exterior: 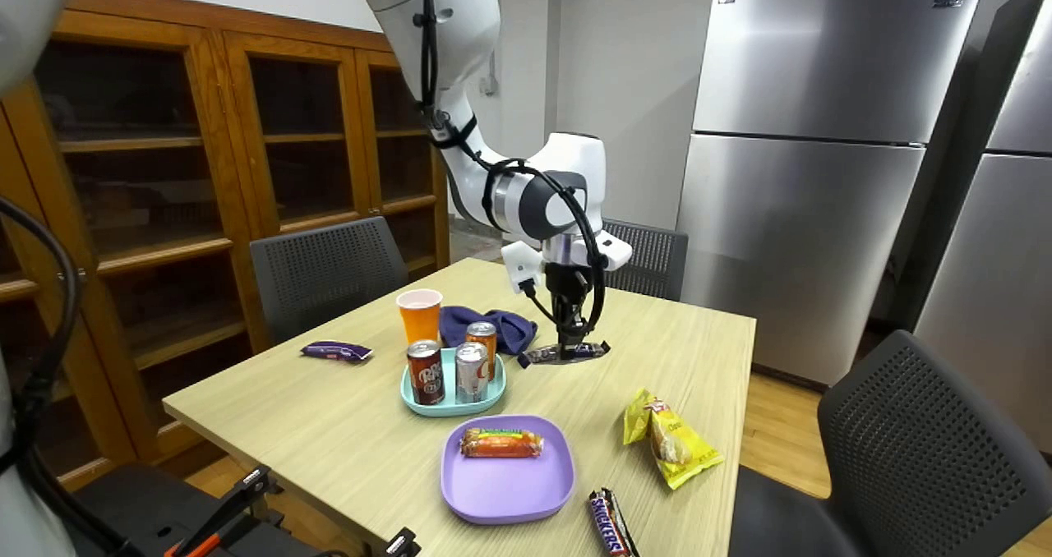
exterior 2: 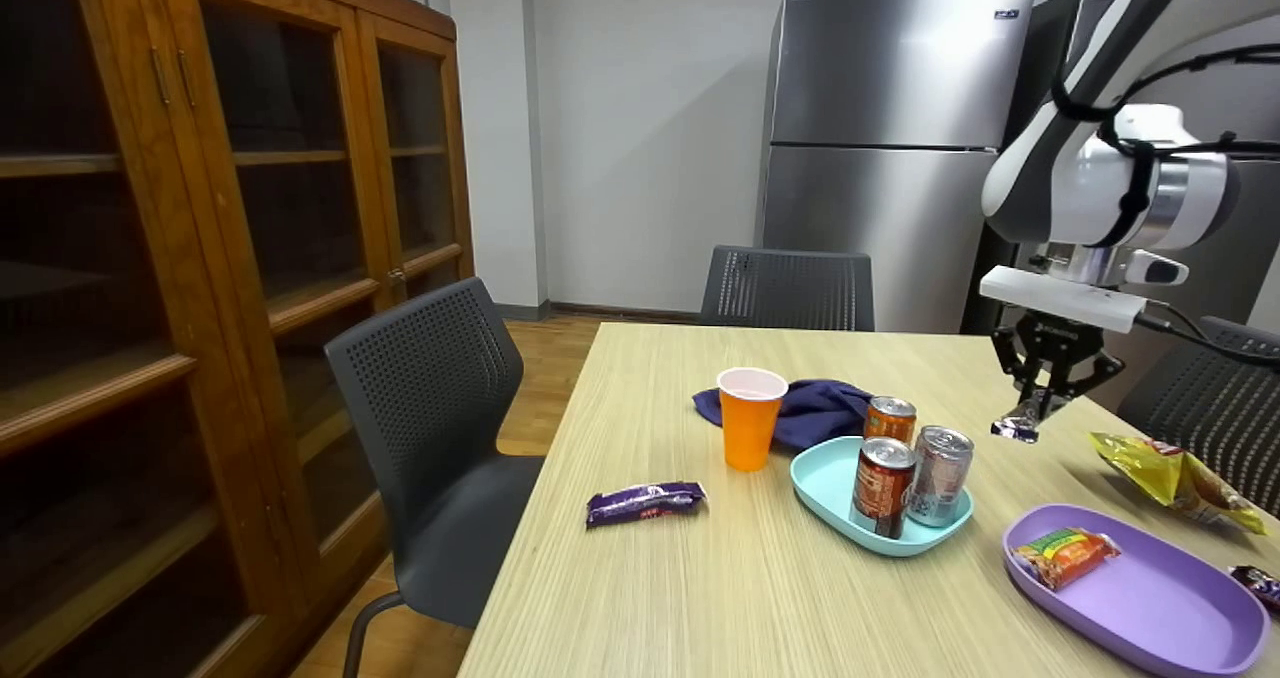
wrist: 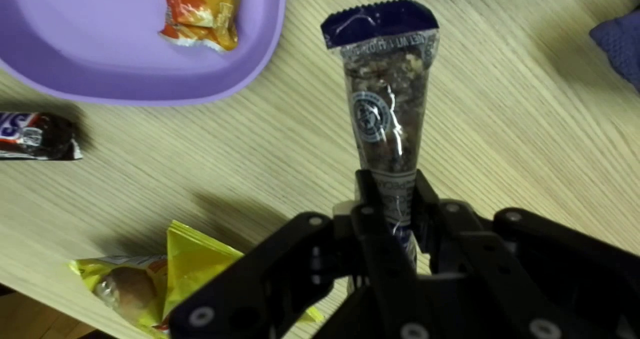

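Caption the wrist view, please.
Black two-fingered tool grips a clear-wrapped navy-ended bar over a pale woodgrain table, near a lavender rounded tray.

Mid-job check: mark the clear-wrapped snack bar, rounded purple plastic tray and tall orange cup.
Clear-wrapped snack bar (wrist: 392,110), in the wrist view: transparent wrapper.
Purple tray (exterior: 508,490), in an exterior view: inner floor.
Orange cup (exterior 2: 750,428), in an exterior view: outer wall.

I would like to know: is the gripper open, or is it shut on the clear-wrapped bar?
Shut on the clear-wrapped bar: in the wrist view, the gripper has one finger against each side of it.
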`<state>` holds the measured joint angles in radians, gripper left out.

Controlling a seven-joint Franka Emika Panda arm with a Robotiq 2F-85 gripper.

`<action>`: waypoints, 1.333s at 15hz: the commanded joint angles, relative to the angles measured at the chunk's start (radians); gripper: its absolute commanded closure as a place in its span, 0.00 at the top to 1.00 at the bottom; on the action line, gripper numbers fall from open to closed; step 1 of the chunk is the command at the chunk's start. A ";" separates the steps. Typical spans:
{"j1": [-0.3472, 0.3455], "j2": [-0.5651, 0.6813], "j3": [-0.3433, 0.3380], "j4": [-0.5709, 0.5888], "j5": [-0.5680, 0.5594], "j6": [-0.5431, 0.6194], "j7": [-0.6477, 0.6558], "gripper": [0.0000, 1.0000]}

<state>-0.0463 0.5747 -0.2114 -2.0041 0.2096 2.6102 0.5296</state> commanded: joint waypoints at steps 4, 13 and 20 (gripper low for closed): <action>-0.003 -0.181 0.004 -0.255 0.002 0.095 -0.053 0.05; -0.020 -0.257 0.011 -0.455 0.030 0.188 -0.059 0.05; -0.038 -0.228 0.033 -0.493 0.086 0.226 -0.079 0.05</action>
<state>-0.0571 0.3654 -0.2073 -2.4684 0.2591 2.8115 0.4908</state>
